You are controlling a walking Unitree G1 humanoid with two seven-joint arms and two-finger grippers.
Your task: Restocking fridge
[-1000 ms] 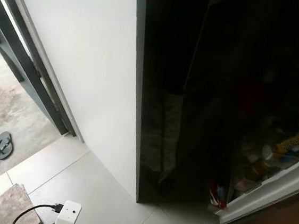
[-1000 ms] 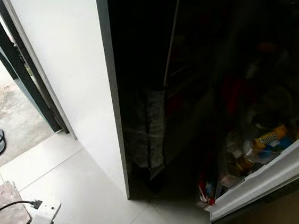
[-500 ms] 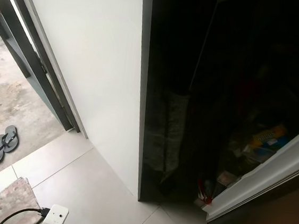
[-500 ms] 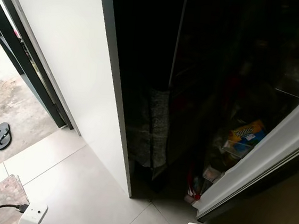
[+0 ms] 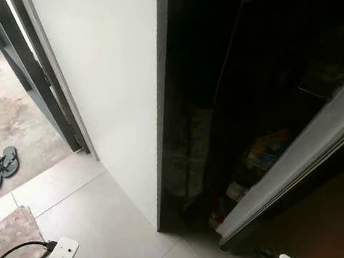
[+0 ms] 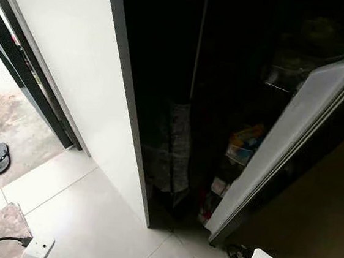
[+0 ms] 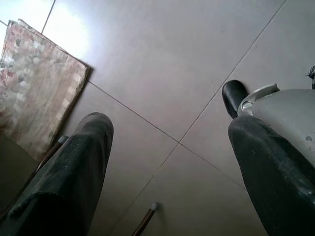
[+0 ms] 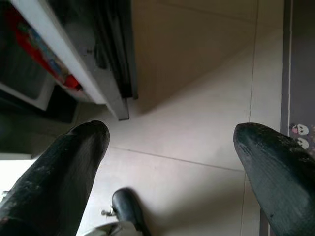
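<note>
The black fridge (image 5: 188,94) stands against the white wall (image 5: 98,66), its door (image 5: 298,154) partly ajar with packets dimly visible on the door shelves. The left gripper (image 7: 167,162) and right gripper (image 8: 170,167) hang over the tiled floor (image 7: 162,64), jaws wide apart and empty.

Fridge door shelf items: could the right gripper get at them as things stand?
Probably not yet. The right gripper hangs low, open over the floor tiles. The fridge door has swung well towards the cabinet, leaving a narrow dark gap before the door shelf items.
</note>
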